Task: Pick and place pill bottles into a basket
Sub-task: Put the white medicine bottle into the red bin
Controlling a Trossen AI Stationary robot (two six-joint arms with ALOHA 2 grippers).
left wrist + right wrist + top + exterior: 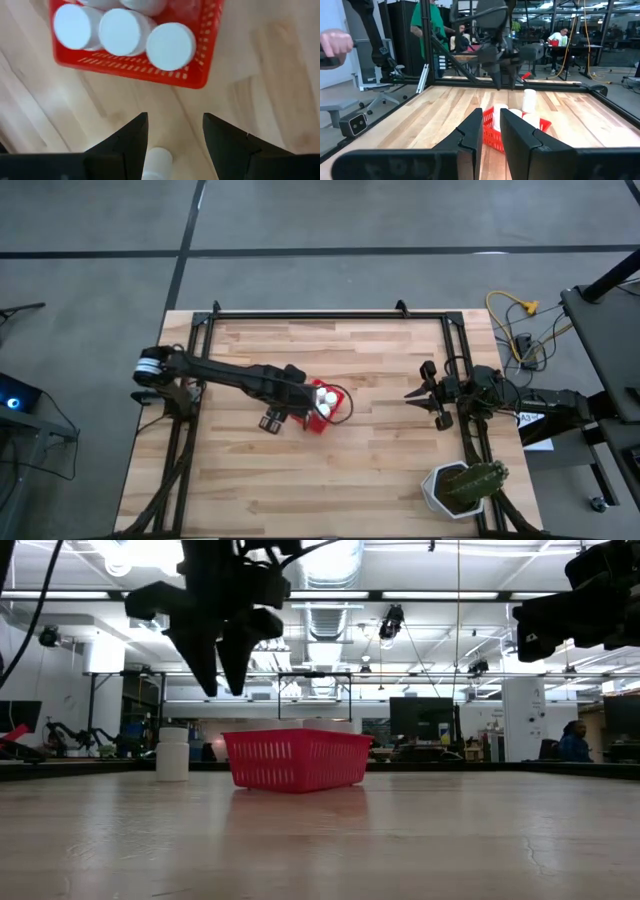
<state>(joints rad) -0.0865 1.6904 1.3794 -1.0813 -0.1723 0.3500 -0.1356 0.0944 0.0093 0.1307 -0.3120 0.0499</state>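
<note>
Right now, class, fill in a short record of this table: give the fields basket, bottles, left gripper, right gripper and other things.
basket: small red slatted plastic basket, near the middle of the wooden table
bottles in basket: white-capped pill bottles, at least three caps showing
bottle outside: one white bottle standing on the table beside the basket
left gripper: open, above the loose bottle
right gripper: waiting at the table's right side
other things: white pot with a green plant, near corner

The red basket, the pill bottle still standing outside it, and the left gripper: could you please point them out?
red basket (296, 760): low view, slatted front wall.
pill bottle (172, 754): low view, its white body.
left gripper (175, 135): left wrist view, gap between open fingers.
</note>
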